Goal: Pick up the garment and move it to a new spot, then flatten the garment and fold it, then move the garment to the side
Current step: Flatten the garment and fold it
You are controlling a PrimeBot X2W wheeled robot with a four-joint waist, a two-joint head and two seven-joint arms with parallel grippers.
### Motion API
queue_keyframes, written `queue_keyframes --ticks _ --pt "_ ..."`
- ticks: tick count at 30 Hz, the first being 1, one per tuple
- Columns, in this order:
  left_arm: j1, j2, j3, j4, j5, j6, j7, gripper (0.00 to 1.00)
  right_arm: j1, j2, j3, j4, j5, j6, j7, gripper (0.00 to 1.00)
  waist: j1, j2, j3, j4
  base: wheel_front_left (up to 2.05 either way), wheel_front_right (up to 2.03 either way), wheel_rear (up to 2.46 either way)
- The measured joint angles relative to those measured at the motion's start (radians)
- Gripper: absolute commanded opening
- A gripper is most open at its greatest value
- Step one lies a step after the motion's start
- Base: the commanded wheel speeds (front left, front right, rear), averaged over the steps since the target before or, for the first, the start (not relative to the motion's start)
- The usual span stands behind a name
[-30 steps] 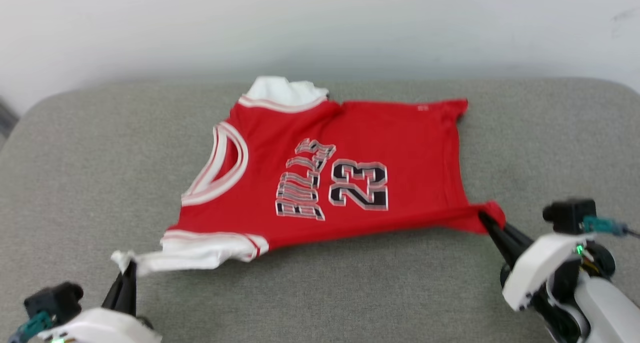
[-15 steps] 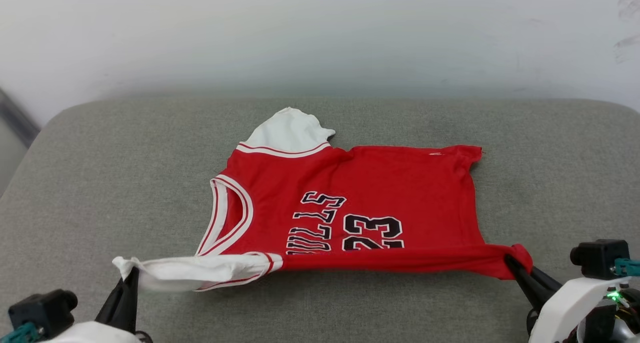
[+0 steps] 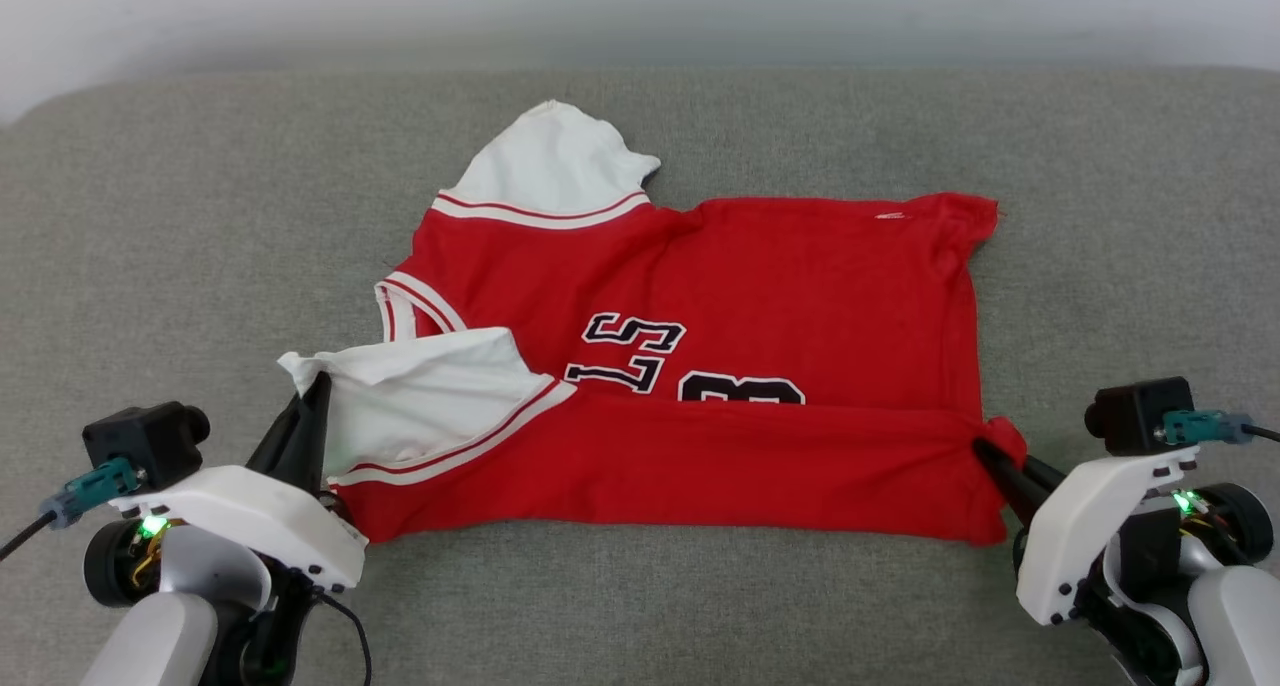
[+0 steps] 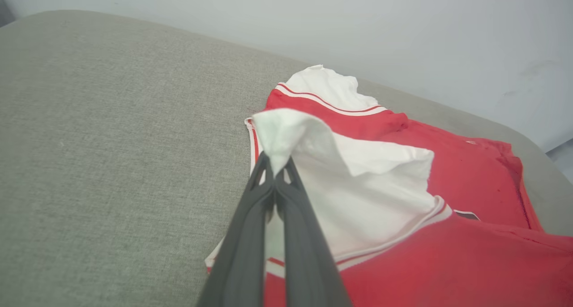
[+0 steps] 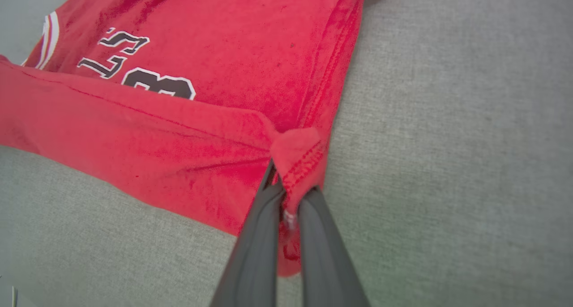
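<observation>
Head view: The garment [image 3: 800, 276] lies near the middle of the grey padded surface [image 3: 150, 246], neckline toward the robot's left and hem toward its right. Its near long edge is turned over onto the front and covers the lower part of the black lettering [image 3: 630, 351]. The far sleeve [image 3: 545, 161] rests flat on the surface. The left gripper [image 3: 318, 386], at lower left, has its jaws pressed together on the tip of the near sleeve [image 3: 430, 396], which is held raised above the red body. The right gripper [image 3: 985, 451], at lower right, pinches the near hem corner [image 3: 1003, 436], which is bunched into a small knot of cloth.

Left wrist view: The left gripper [image 4: 274, 164] shows its two dark fingers closed, with the white sleeve tip caught between them and draping away to the right. Red cloth lies below and beyond the sleeve. A pale wall [image 4: 358, 29] stands behind the surface.

Right wrist view: The right gripper [image 5: 286, 188] has its jaws clamped on the stitched hem corner. The turned-over red band runs left from the grip and partly hides the number.
</observation>
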Motion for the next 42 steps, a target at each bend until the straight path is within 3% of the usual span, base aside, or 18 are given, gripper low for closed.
queue_keyframes --ticks 10,11,12,13,14,21,27,37,42 --pt "-0.118 -0.036 -0.046 0.260 -0.040 -0.093 0.033 0.00 -0.107 -0.003 0.095 0.166 0.028 0.000 -0.060 0.00 0.0000 0.0000 0.086 -0.021 0.00 0.00 0.00" --pt "-0.125 -0.040 -0.052 0.281 -0.044 -0.104 0.037 0.00 -0.113 -0.006 0.104 0.179 0.029 0.000 -0.070 0.04 0.0000 0.0000 0.085 -0.021 0.00 0.00 0.00" --pt "-0.130 -0.043 -0.055 0.300 -0.048 -0.112 0.042 0.24 -0.119 -0.008 0.110 0.191 0.031 0.000 -0.079 0.40 0.0000 0.0000 0.082 -0.021 0.00 0.00 0.00" --pt "-0.136 -0.048 -0.058 0.313 -0.056 -0.123 0.043 0.57 -0.120 -0.011 0.120 0.199 0.033 0.000 -0.093 0.78 0.0000 0.0000 0.078 -0.021 0.00 0.00 0.00" --pt "-0.140 -0.051 -0.063 0.328 -0.059 -0.131 0.044 1.00 -0.120 -0.013 0.126 0.205 0.035 0.000 -0.110 1.00 0.0000 0.0000 0.073 -0.020 0.00 0.00 0.00" --pt "-0.158 -0.050 -0.042 0.365 -0.061 -0.147 -0.002 1.00 -0.108 -0.025 0.126 0.150 0.052 0.000 -0.304 1.00 -0.0001 0.0000 0.019 -0.015 0.00 0.00 0.00" --pt "-0.156 0.027 -0.028 0.303 -0.055 -0.136 0.040 1.00 -0.057 -0.025 0.068 0.051 0.008 0.000 -0.436 1.00 -0.0001 0.0000 -0.045 -0.024 0.00 0.00 0.00" --pt "-0.089 0.222 -0.043 0.073 -0.101 -0.109 0.351 1.00 0.058 0.049 -0.056 -0.126 -0.090 0.000 -0.406 1.00 -0.0003 0.0000 -0.086 -0.053 0.00 0.00 0.00" --pt "-0.025 0.274 -0.045 0.005 -0.159 -0.066 0.487 1.00 0.074 0.083 -0.081 -0.190 -0.116 0.000 -0.384 1.00 -0.0003 0.0000 -0.046 -0.069 0.00 0.00 0.00"
